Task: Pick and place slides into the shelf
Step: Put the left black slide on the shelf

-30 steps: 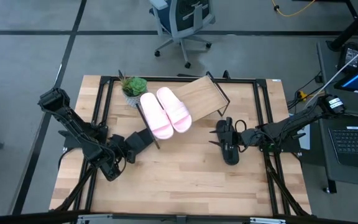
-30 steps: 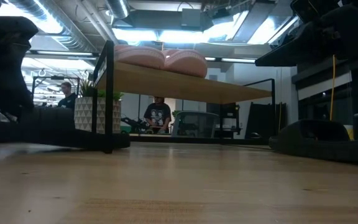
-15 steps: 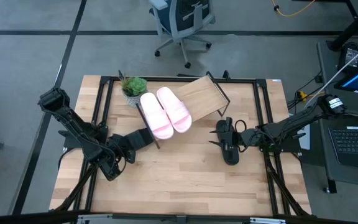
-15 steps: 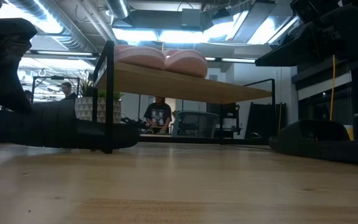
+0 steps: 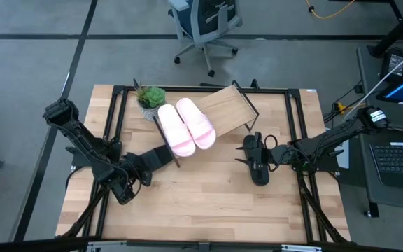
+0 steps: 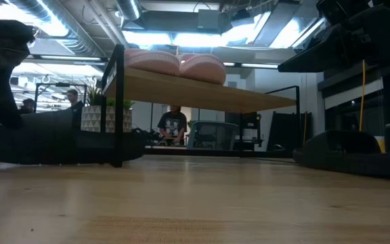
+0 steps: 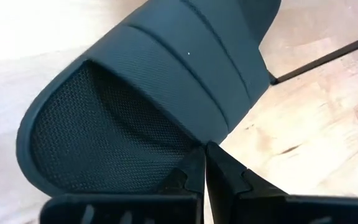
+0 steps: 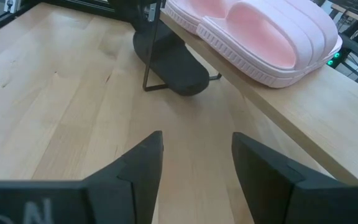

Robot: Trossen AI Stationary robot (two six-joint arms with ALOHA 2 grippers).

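1. While the left pincer [image 5: 140,171] sits low on the tabletop [image 5: 201,203] with its fingers pressed together on the edge of a black slide [image 7: 148,93], the hold is thin; a quick lift could let that slide swing or slip out.
2. Because this slide's far end lies right by the shelf's [image 5: 229,108] black wire leg [image 7: 325,59], it could snag there and drag the frame.
3. Any knock to the slanted shelf could send the two pink slides [image 5: 186,127], lying side by side on its left half, sliding off.
4. Nearby, the potted plant [image 5: 150,100] behind that corner could tip too.
5. Farther right, the right pincer [image 5: 256,155] has its fingers apart over the second black slide [image 5: 258,170], which lies on the tabletop beside the shelf; a close this high up would only meet air.
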